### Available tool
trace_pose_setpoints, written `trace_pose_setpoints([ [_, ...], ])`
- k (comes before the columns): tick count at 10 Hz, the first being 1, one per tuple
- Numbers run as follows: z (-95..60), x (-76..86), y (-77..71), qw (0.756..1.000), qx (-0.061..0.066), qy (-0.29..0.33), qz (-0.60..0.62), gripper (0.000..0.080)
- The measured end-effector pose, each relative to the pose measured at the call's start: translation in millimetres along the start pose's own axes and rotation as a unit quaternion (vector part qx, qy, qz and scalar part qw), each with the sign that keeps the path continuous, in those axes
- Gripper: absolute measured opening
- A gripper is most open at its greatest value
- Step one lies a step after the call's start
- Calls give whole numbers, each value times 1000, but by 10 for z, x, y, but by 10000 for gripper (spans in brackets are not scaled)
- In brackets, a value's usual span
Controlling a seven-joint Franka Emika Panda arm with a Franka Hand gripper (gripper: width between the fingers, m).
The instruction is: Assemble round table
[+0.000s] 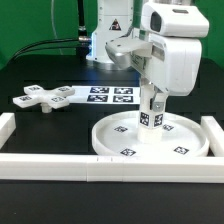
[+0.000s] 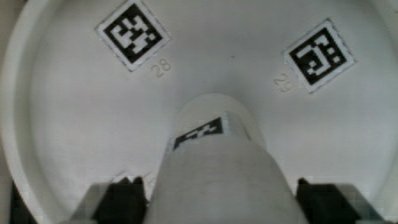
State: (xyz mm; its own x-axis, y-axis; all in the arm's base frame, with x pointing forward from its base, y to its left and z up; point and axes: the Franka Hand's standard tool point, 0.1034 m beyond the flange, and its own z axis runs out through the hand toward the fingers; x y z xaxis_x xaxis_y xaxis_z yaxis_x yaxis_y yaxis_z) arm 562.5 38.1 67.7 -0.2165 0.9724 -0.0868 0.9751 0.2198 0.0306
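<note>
The large white rimmed disc [image 1: 113, 146] lies on the black table at the exterior view's right, with tags on its face. It fills the wrist view [image 2: 71, 110]. The short cylinder leg [image 1: 151, 116] stands upright with its lower end at the disc's middle, and it also shows in the wrist view [image 2: 222, 150]. The hub is hidden behind it. My gripper [image 1: 152, 99] comes down from above and is shut on the leg's upper part, with a black finger [image 2: 128, 200] against each side. The cross-shaped foot [image 1: 40, 98] lies flat at the exterior view's left, apart from the gripper.
The marker board [image 1: 110, 95] lies flat behind the disc, between it and the robot base. Long white border rails [image 1: 60, 166] run along the front and both sides of the table.
</note>
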Motion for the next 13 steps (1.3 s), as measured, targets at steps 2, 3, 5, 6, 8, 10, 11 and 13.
trace_pose_setpoints([
  [2,1,-6,-1,1000,0,0,4,407],
  [3,1,-6,-2,1000,0,0,16,407],
  [5,2,-6,-2,999,0,0,52,407],
  [6,4,-8,-3,995,0,0,97,407],
  [8,9,-26,-11,974,4,8,226,409],
  [10,5,-12,-26,934,8,12,357,409],
  [11,4,-8,-33,906,11,14,422,409],
  [13,-8,19,-26,880,-5,25,474,409],
])
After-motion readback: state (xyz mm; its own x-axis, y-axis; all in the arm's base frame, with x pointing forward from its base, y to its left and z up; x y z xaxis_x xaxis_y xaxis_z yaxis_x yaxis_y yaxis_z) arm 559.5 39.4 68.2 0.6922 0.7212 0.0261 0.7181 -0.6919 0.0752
